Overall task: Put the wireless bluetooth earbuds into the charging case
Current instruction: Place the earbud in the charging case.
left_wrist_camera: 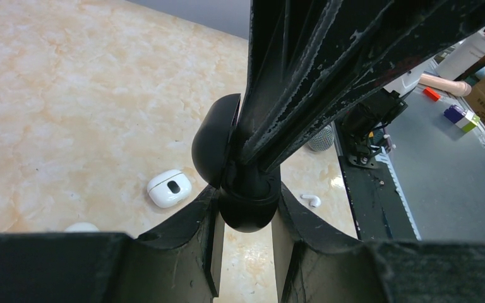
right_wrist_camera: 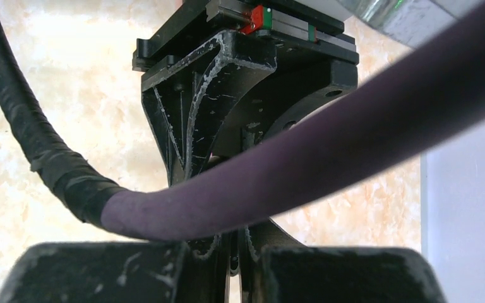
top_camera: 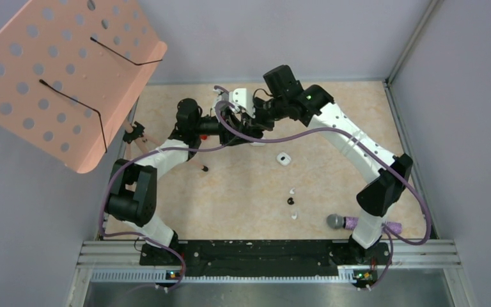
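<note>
Insertion step, prob. L gripper (left_wrist_camera: 246,199) clenched on open black case (left_wrist_camera: 249,213); R gripper (left_wrist_camera: 245,172) pinched shut, tips inside it. No bud seen in case. Next: gentle press, release.

Left hand (left_wrist_camera: 247,211) and right hand (right_wrist_camera: 238,252) closed, tip-to-tip

Open black charging case (left_wrist_camera: 213,148) sits in left claw (left_wrist_camera: 246,214); white earbud (left_wrist_camera: 311,201) and black earbud (top_camera: 289,201) lie loose.
</note>
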`<state>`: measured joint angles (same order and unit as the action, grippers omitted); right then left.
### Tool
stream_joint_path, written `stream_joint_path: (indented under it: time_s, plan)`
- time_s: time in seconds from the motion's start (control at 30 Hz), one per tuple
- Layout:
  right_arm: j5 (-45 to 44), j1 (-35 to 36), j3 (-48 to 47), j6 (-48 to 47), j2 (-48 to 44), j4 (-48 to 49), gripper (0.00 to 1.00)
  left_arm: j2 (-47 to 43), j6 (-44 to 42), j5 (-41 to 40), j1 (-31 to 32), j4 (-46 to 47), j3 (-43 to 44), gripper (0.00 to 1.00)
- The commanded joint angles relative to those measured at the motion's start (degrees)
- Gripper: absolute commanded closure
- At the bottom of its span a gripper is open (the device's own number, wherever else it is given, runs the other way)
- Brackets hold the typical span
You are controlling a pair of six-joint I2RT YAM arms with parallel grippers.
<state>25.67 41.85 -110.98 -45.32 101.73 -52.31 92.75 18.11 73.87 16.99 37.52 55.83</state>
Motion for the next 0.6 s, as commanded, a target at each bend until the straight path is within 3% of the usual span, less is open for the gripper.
stream_joint_path:
  time_s: [0.0,0.23,0.57]
  plan:
    - [1.92,1.09,1.46,-0.17,-1.0,1.07,1.0,-1.76,0.5,0.58,0.31,4.72,0.75,1.0]
    - [1.83,1.05,0.5,1.84,-0.69,1.15,0.99,-1.41,0.72,0.38,0.29,4.83,0.77,1.0]
    - [2.24,-1.85,2.14,6.09,-9.62,0.23,0.8,-1.07,0.09,-2.63,-1.09,4.02,0.06,1.0]
